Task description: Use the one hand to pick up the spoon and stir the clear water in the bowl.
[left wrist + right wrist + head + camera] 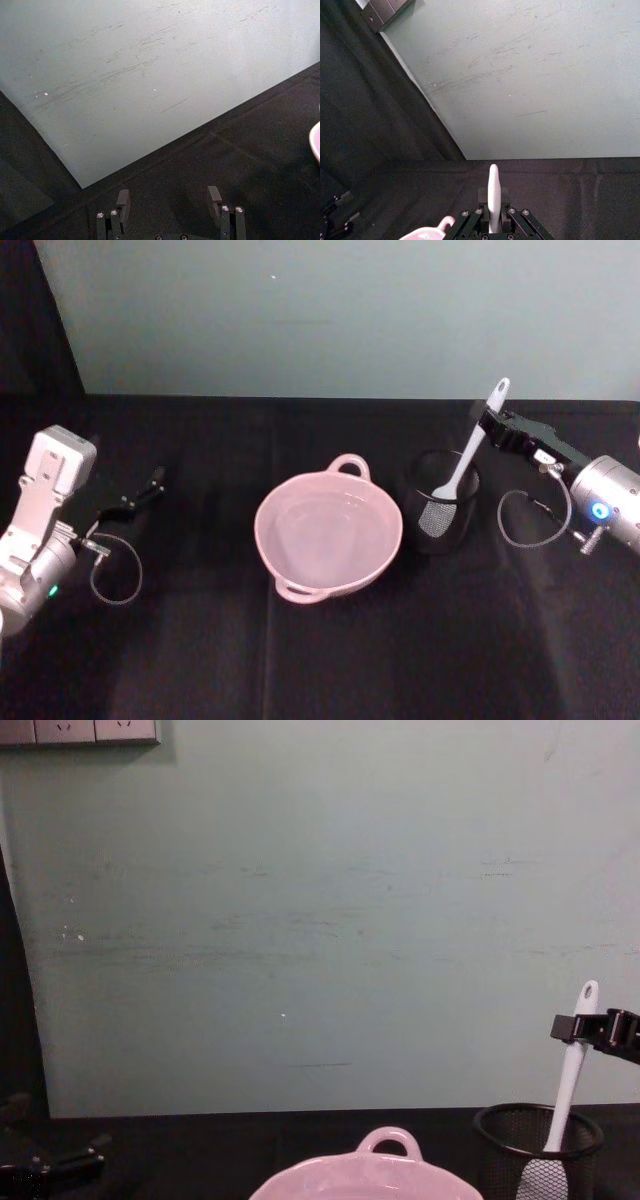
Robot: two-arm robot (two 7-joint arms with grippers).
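Bowl (329,534): pale pink, glossy, sits nearest on the black counter (200,660), about centre in the head view. One loop handle on its far rim, another on the near-left rim. Clear water inside, surface flat. In the chest view only the far rim and loop handle (389,1141) show at the lower edge.

Just to the right of the bowl, slightly farther back: black wire-mesh cup (442,502), upright, close to the bowl but apart from it. The spoon (463,466) stands in this cup, blade down inside the mesh, handle leaning up and to the right, tip with its small hole well above the cup rim.

Right gripper (487,423): comes in from the right edge, at the upper part of the spoon handle. Jaws closed on the handle; the right wrist view shows the white handle (493,197) held between the two fingers, its tip projecting past them. Spoon blade not lifted clear of the cup. Silver wrist and cable loop trail behind toward the right edge.

Left gripper (150,486): at the far left of the counter, well apart from the bowl, low over the cloth. Left wrist view shows its jaws open, nothing between the fingers (123,200).

Behind everything: pale green wall (320,920), with a socket strip (80,731) at its upper left in the chest view.
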